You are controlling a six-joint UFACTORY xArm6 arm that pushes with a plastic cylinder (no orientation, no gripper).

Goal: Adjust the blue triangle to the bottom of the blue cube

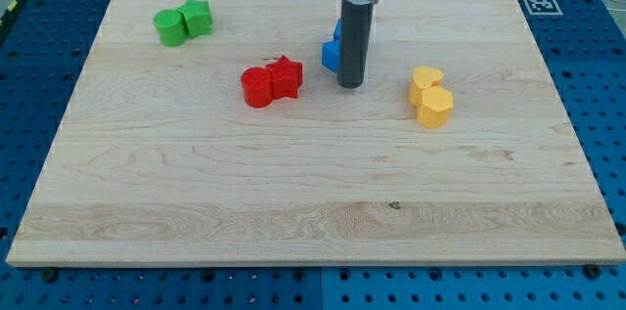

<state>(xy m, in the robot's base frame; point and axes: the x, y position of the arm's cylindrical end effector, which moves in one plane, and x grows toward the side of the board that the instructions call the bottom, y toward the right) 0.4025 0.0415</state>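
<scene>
No fingers here, just my tip (351, 85), sitting right against the blue blocks (332, 52), on the view's right of them. It hides most of them, so can't tell triangle from cube.

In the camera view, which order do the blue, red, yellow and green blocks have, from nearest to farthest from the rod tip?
From my tip:
1. Blue blocks, touching the rod's left side.
2. Red blocks on the left and yellow blocks on the right: too close to call.
3. Green blocks, top left.
</scene>
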